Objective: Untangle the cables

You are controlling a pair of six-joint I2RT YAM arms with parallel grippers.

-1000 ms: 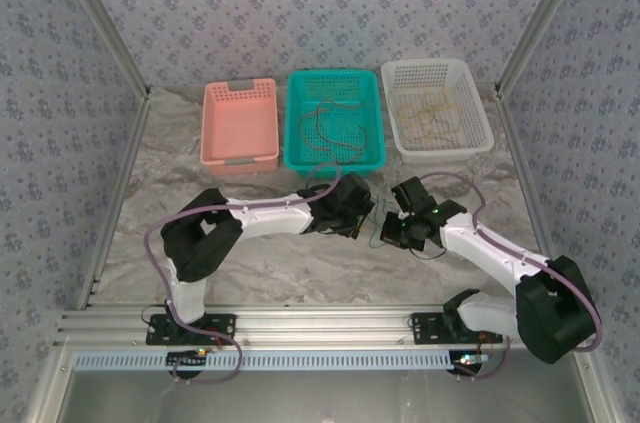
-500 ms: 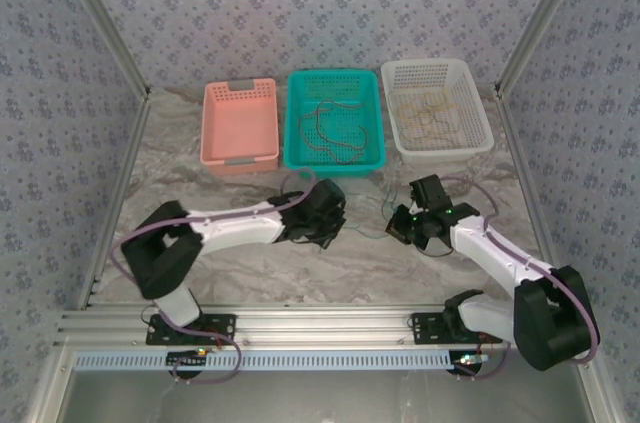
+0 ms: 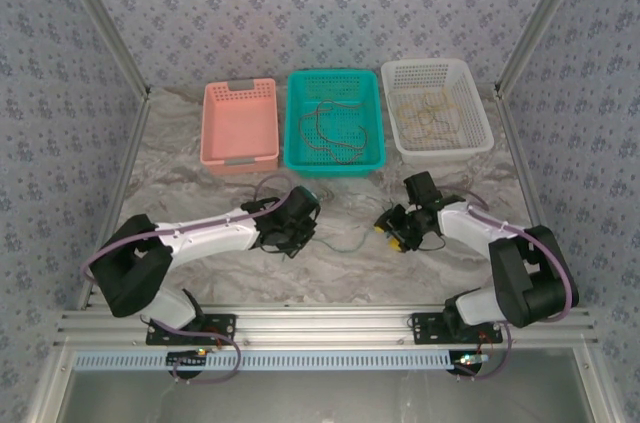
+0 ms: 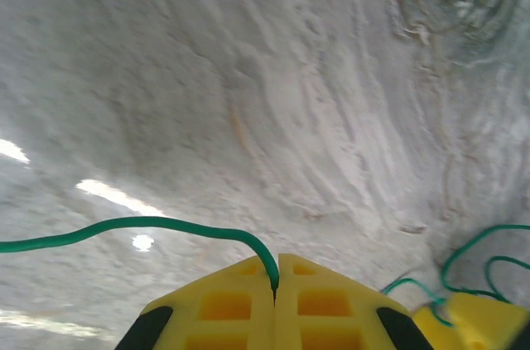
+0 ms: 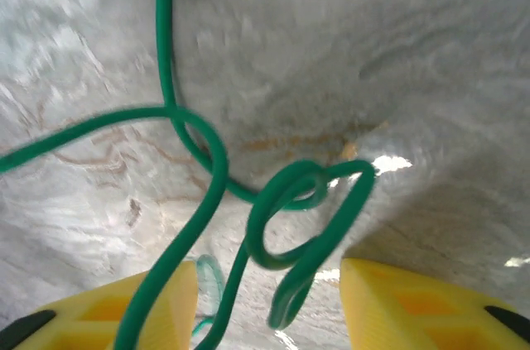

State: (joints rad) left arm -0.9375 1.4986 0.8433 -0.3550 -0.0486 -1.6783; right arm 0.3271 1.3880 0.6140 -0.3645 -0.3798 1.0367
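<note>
Between the arms on the table [image 3: 330, 278]: green cable [image 4: 166, 224], pinched in the pressed-together left gripper [image 4: 276, 266], its knotted loops lying inside the spread right gripper [image 5: 265, 277]. Risk: with that side unheld, a pull may tighten the knot or drag the whole cable along.

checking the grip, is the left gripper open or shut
Shut: on the left gripper the yellow fingers meet in the left wrist view, pinching the green cable between their tips.
</note>
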